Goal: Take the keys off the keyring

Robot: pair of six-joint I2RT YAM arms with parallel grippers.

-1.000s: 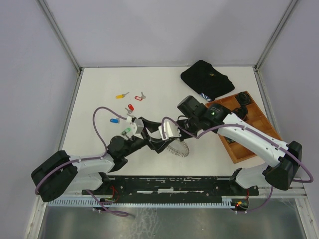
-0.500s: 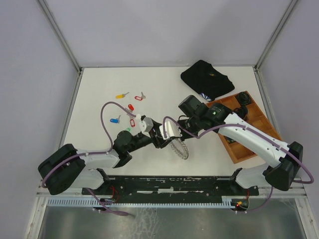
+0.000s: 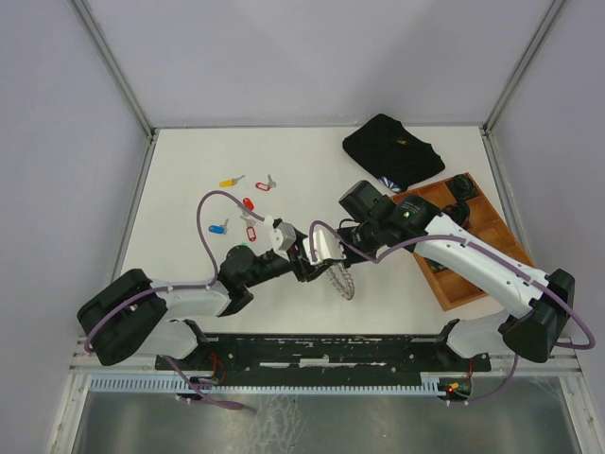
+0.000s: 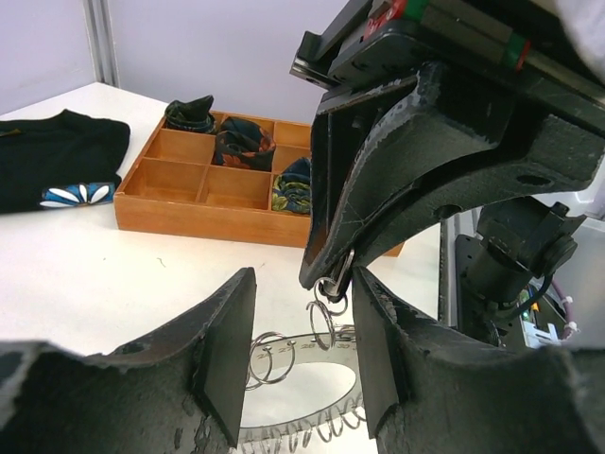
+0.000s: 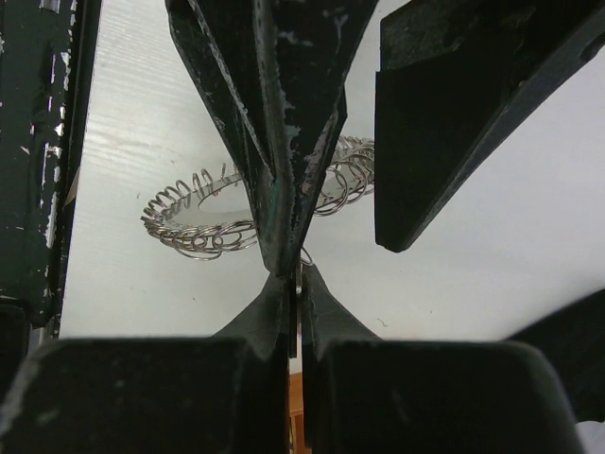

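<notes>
Pinching one small wire loop of the keyring [image 4: 302,378] between the pressed-together tips of the right end effector [image 4: 332,277], the rest of the ring hanging tilted just below; cannot tell whether its low edge touches the white worktop [image 3: 180,170]. Flanking that pinch with the left end effector [image 4: 301,331], jaws parted, scuffed matte-black pads [image 4: 227,350] on either side, clasping nothing visible. Seen from the right wrist: a thin silvery hoop fringed all round with shiny split rings, like a spiky wreath. Scattered loose on the worktop, well apart to the left of the keyring: the keys [image 3: 249,203], small silver blades with yellow, red, blue and green plastic heads. Off to the right: a compartmented wooden tray [image 4: 208,218] with dark fabric bundles, and a folded black cloth [image 3: 392,151].
</notes>
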